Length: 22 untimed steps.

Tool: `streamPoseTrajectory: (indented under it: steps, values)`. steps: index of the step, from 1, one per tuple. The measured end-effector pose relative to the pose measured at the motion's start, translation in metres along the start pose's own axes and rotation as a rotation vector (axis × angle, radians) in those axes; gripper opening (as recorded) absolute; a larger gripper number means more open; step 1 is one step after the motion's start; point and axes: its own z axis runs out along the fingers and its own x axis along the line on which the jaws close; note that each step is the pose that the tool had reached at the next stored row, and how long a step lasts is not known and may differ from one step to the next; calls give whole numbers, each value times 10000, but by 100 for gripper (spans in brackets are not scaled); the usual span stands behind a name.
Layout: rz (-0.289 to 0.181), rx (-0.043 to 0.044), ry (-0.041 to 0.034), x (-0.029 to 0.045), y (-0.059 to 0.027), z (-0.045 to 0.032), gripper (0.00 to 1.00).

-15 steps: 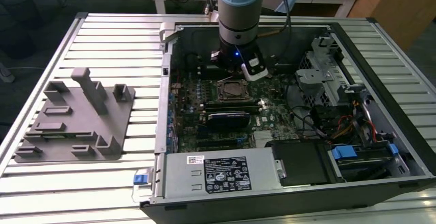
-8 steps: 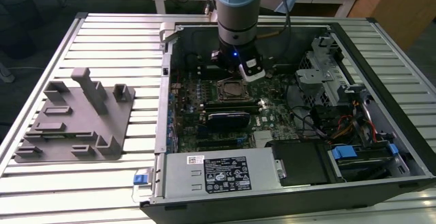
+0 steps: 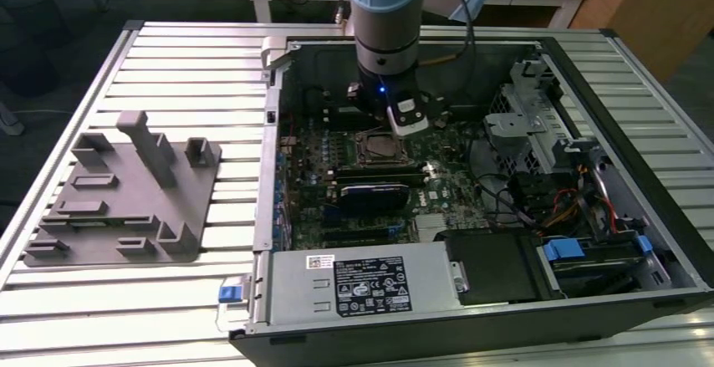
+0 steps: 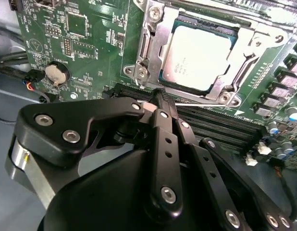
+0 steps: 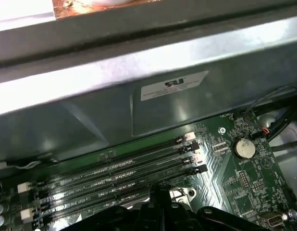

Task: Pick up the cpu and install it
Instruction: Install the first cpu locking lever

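Observation:
The cpu (image 4: 199, 57) lies flat inside the motherboard socket (image 4: 151, 45), its silvery top plate facing up within the metal socket frame. In the exterior view the socket (image 3: 383, 147) sits in the middle of the open computer case, with the arm reaching down just behind it. My gripper (image 4: 158, 95) hangs above the memory slots (image 4: 220, 127) beside the socket, apart from the cpu. Its black fingers (image 5: 158, 195) are pressed together with nothing between them.
The open computer case (image 3: 558, 58) lies on a slatted metal table (image 3: 179, 66). A grey plastic fixture block (image 3: 129, 191) stands at the exterior view's left. The case wall (image 5: 139, 115) rises close behind the memory slots. A coin battery (image 4: 57, 73) and cables lie near the gripper.

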Motion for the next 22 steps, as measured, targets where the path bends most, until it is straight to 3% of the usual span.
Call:
streamPoseTrajectory:
  steps: [10,17,22]
  values:
    - [210,14,-68,82,62,29,11]
    - [186,0,-131,87,63,51,11]
    - [67,50,-119,89,57,70,11]
